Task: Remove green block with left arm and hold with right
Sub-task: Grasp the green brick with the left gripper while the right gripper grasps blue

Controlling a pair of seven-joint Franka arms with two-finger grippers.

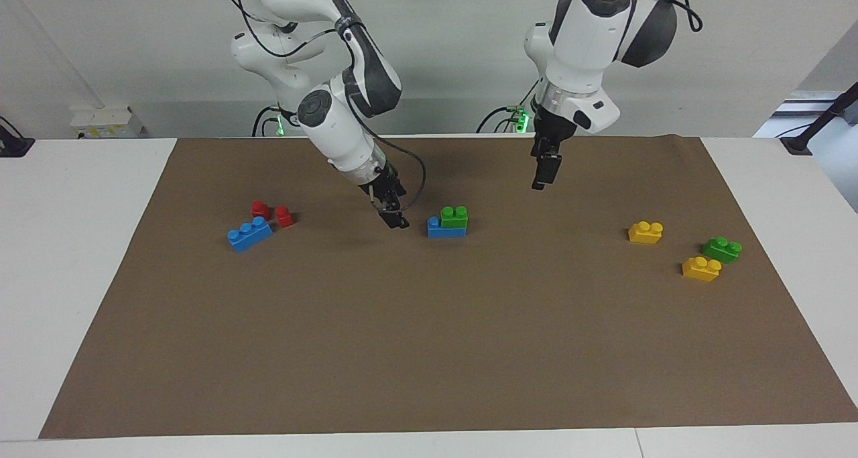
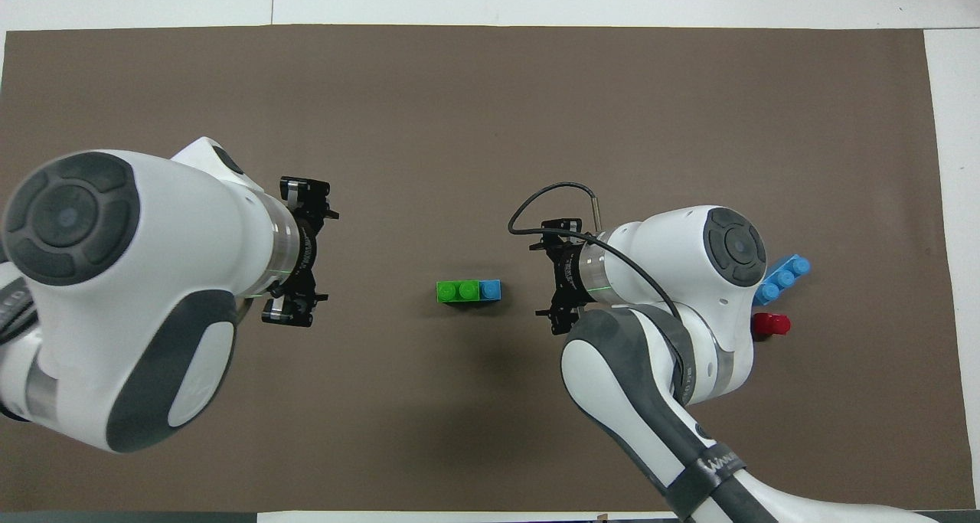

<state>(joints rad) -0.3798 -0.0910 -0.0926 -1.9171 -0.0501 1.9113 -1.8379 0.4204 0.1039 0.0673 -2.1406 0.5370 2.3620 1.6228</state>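
Observation:
The green block [image 1: 454,216] is light green with two studs. It sits on one end of a blue brick [image 1: 439,229] in the middle of the brown mat [image 1: 429,351], and it also shows in the overhead view [image 2: 458,290]. My right gripper [image 1: 395,218] hangs low beside the blue brick, toward the right arm's end of the table, a small gap from it. My left gripper [image 1: 544,173] is raised over the mat, toward the left arm's end of the stack. Neither gripper holds anything.
A blue three-stud brick [image 1: 249,233] and two small red pieces [image 1: 271,213] lie toward the right arm's end. Two yellow bricks [image 1: 645,232] [image 1: 701,268] and a darker green brick [image 1: 722,249] lie toward the left arm's end, hidden under the left arm in the overhead view.

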